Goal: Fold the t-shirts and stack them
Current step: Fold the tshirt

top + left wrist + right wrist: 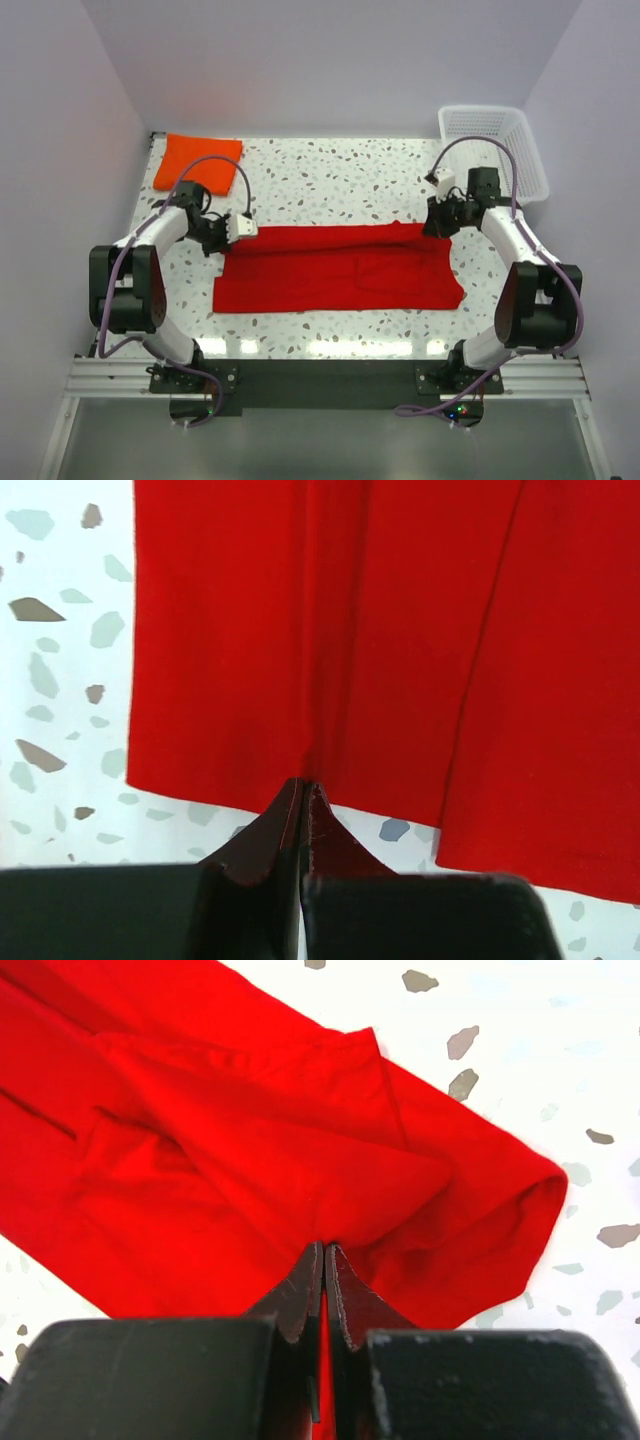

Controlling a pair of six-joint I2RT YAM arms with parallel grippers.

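Observation:
The red t-shirt lies spread as a wide band across the middle of the table, its far long edge folded toward the front. My left gripper is shut at its far left corner. In the left wrist view the tips pinch the hem of the red cloth, and a crease runs up from them. My right gripper is shut on the far right corner, where red cloth shows between the closed jaws. The orange t-shirt lies folded flat at the far left corner.
A white lattice basket stands at the far right corner, just behind the right arm. The speckled tabletop shows between the red shirt and the back wall. Walls close in on the left, right and back.

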